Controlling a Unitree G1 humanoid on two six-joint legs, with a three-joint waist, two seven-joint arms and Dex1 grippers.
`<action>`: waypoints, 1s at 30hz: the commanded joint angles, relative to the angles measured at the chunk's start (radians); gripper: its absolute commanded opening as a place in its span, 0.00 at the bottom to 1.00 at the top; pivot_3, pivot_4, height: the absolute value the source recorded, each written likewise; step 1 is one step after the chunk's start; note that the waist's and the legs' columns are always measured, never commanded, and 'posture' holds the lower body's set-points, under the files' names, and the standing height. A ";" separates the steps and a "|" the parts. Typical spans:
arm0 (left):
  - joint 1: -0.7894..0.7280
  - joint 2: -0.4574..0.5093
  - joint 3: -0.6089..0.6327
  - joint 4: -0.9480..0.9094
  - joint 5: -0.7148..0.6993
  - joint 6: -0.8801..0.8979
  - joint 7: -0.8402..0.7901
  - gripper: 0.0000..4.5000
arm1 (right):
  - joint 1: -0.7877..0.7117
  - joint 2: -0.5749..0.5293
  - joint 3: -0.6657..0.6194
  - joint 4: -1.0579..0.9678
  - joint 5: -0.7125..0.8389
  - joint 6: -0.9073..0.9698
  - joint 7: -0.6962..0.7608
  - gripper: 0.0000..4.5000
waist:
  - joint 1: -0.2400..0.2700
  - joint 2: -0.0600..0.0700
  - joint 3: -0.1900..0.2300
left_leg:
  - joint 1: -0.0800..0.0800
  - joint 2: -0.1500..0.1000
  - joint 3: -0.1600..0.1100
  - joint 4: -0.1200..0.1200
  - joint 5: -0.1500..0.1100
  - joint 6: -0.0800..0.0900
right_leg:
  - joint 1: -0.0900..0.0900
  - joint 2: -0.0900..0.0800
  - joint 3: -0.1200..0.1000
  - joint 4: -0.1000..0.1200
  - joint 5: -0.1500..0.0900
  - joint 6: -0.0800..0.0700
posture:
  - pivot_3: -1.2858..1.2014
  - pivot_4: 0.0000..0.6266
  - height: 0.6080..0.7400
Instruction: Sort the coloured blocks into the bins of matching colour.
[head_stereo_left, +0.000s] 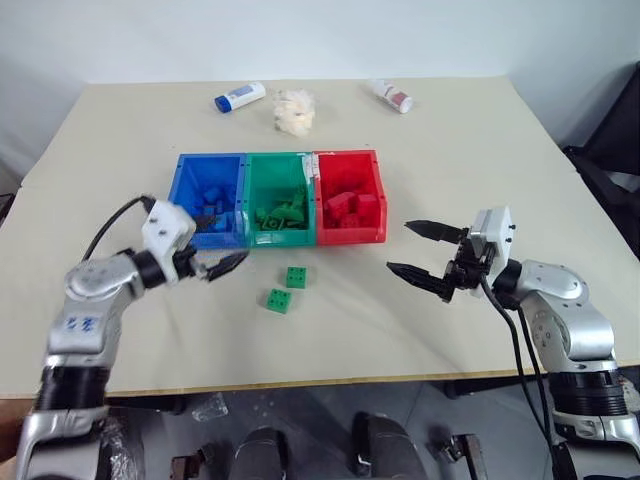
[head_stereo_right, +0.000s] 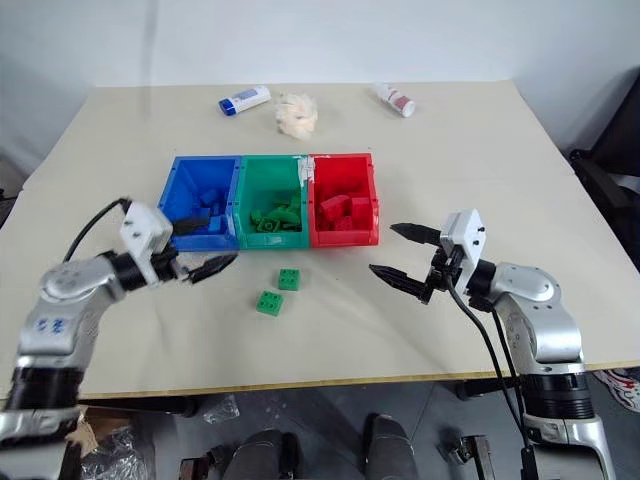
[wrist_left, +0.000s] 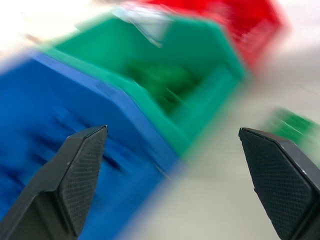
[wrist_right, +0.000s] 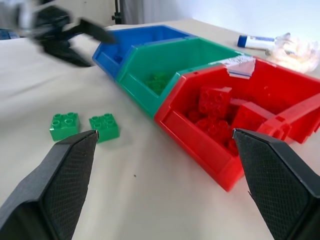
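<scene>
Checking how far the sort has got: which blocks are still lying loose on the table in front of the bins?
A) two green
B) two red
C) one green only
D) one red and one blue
A: two green blocks lie side by side on the table, just in front of the green bin.

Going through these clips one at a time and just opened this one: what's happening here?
A humanoid robot is sorting toy bricks into three joined bins. Two green blocks lie on the table in front of the green bin. The blue bin and red bin already hold bricks of their colours. The left gripper is open and empty by the blue bin's front; the right gripper is open and empty near the red bin.
</scene>
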 joint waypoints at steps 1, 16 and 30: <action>0.138 0.055 0.103 -0.121 -0.086 -0.001 -0.094 0.99 | -0.024 -0.012 -0.001 0.009 0.003 -0.030 0.022 1.00 | -0.005 0.000 0.000 | 0.000 0.000 0.000 0.000 0.000 0.000 | 0.000 0.000 0.000 0.000 0.000 0.000 | 0.52 0.24 1.00; 0.356 0.073 0.163 -0.168 -0.104 -0.012 -0.158 0.99 | -0.065 -0.002 0.036 0.084 -0.015 -0.061 0.070 1.00 | -0.009 0.000 0.000 | 0.000 0.001 0.000 0.002 -0.004 0.001 | 0.000 0.000 0.000 -0.003 0.000 0.000 | 0.52 0.24 1.00; 0.089 -0.181 -0.224 0.034 0.089 -0.187 -0.074 0.93 | -0.021 -0.004 0.025 0.033 -0.016 -0.074 0.019 1.00 | -0.012 0.000 0.000 | 0.000 0.001 0.003 0.004 -0.005 0.003 | 0.001 0.000 0.002 -0.001 0.001 0.001 | 0.52 0.24 1.00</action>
